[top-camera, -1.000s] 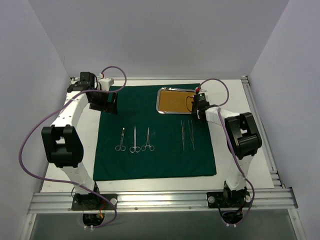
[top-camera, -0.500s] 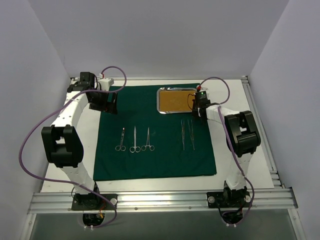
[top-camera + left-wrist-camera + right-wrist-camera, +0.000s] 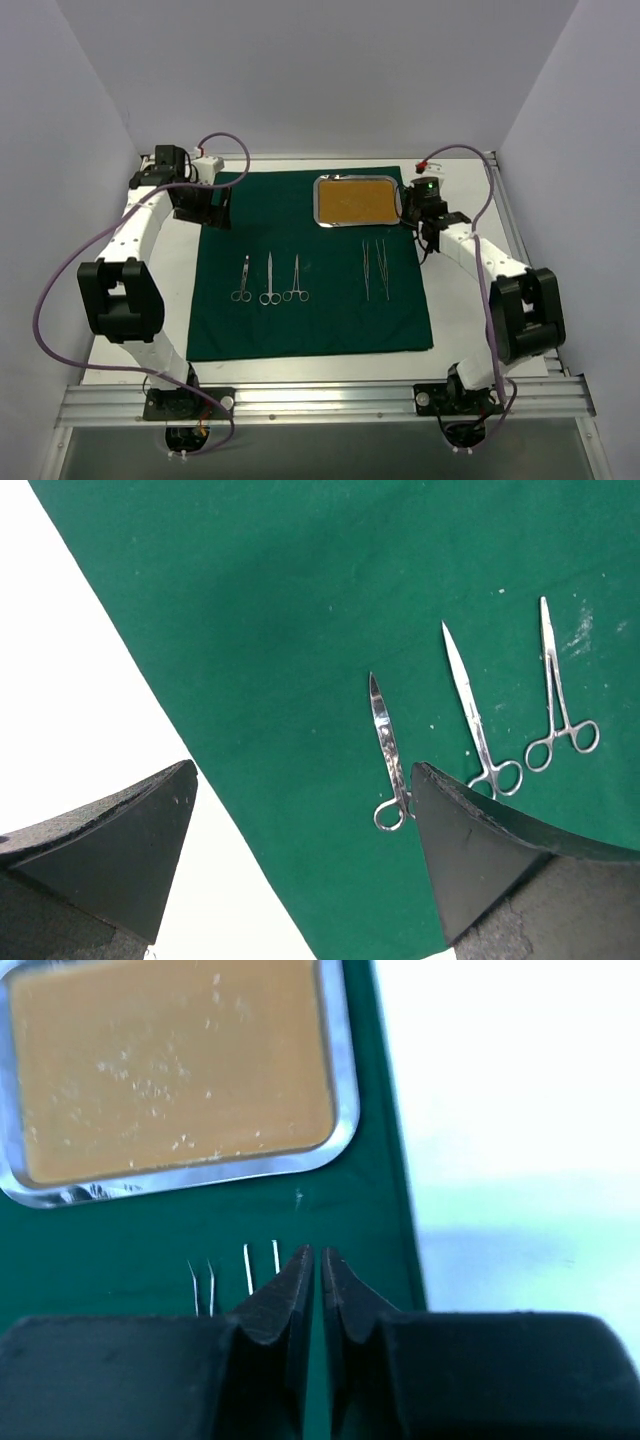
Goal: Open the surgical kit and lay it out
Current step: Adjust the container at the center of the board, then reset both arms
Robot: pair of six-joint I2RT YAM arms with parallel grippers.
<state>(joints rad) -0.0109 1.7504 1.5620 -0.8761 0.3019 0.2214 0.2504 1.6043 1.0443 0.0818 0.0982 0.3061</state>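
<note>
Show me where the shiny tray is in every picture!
Top view: the tray sits at the far end of the cloth, right of the middle.
Left wrist view: not in it.
Right wrist view: upper left, filling most of the top half.
Shared landmark: the green cloth shows in all three views, and the tray lies on it.
</note>
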